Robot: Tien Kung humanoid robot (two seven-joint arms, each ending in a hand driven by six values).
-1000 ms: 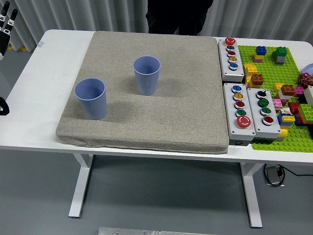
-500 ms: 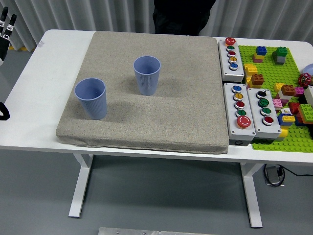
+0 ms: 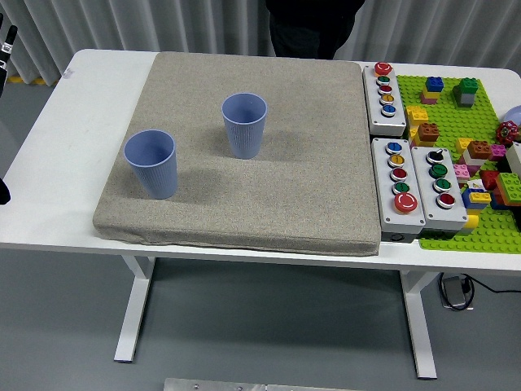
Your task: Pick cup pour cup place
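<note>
Two blue ribbed cups stand upright on a grey mat (image 3: 269,195). One cup (image 3: 151,164) is at the mat's left front. The other cup (image 3: 244,125) is behind it, nearer the middle. My left hand (image 3: 5,49) shows only as fingertips at the far left edge, well away from both cups. A black part of that arm (image 3: 3,191) sits at the left edge lower down. The right hand is out of view.
Three grey button boxes (image 3: 399,187) lie right of the mat. A green baseplate (image 3: 456,236) with several coloured bricks fills the table's right end. A person in dark clothes (image 3: 313,24) stands at the far side.
My left hand has slid further out past the left edge. The person at the far side has shifted to the right. The cups have not moved.
</note>
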